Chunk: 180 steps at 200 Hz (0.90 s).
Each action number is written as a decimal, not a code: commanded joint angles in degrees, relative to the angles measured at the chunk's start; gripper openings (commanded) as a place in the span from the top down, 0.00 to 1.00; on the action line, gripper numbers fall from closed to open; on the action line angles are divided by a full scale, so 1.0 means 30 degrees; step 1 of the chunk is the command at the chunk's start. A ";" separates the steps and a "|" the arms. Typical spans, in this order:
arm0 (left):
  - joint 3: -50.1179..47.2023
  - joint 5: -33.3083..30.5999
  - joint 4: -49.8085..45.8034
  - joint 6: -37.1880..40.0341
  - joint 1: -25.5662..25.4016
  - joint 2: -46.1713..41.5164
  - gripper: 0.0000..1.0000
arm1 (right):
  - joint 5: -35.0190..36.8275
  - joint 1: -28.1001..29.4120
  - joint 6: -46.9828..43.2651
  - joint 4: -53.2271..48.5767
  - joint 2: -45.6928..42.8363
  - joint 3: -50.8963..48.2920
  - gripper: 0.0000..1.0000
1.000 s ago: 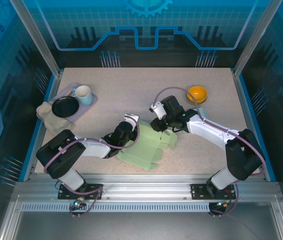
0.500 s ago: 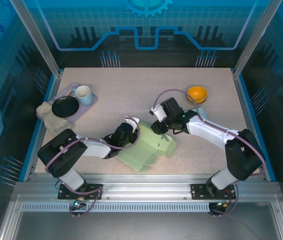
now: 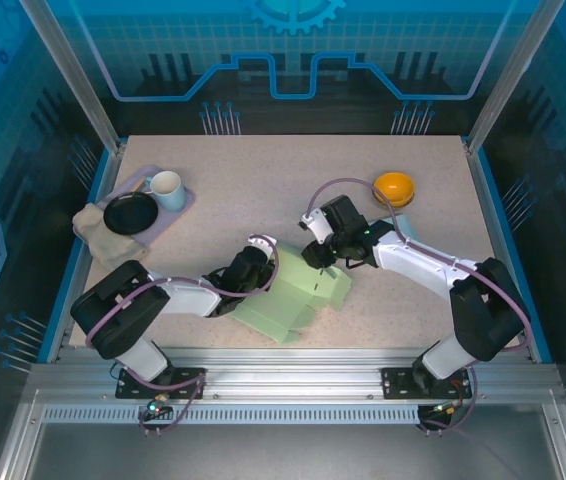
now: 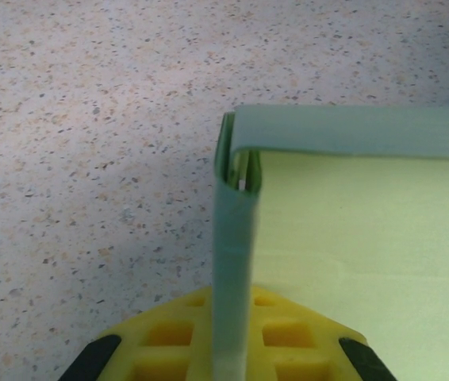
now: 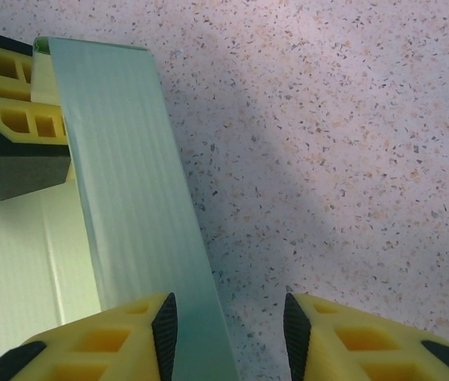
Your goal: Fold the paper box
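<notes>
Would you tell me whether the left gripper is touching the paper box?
Touching: the left wrist view shows the left gripper pinching the paper box flap.

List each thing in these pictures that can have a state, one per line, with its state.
paper box, partly folded, some walls raised
left gripper, shut on a box wall
right gripper, partly open, above the box
mug, upright
bowl, upright, looks empty
</notes>
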 commanded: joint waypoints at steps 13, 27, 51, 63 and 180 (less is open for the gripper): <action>0.0468 -0.2057 -0.1388 -0.0758 0.0054 0.0374 1.00 | 0.0306 0.0432 0.0964 -0.0895 -0.0774 -0.0114 0.58; 0.0552 -0.2662 -0.1813 -0.1383 0.0072 0.0081 1.00 | 0.0923 0.0395 0.1532 -0.1553 -0.1121 0.0285 0.58; 0.0523 -0.4350 -0.2409 -0.3236 0.0169 -0.0825 1.00 | 0.2395 0.0238 0.3420 -0.3351 -0.2052 0.1359 0.57; 0.0585 -0.4755 -0.2789 -0.4335 0.0245 -0.1189 1.00 | 0.2339 0.0041 0.4842 -0.3959 -0.2471 0.1871 0.57; 0.0970 -0.5238 -0.2336 -0.4842 0.0250 -0.1078 1.00 | -0.1496 -0.1033 1.1848 0.2373 -0.0814 0.0384 0.48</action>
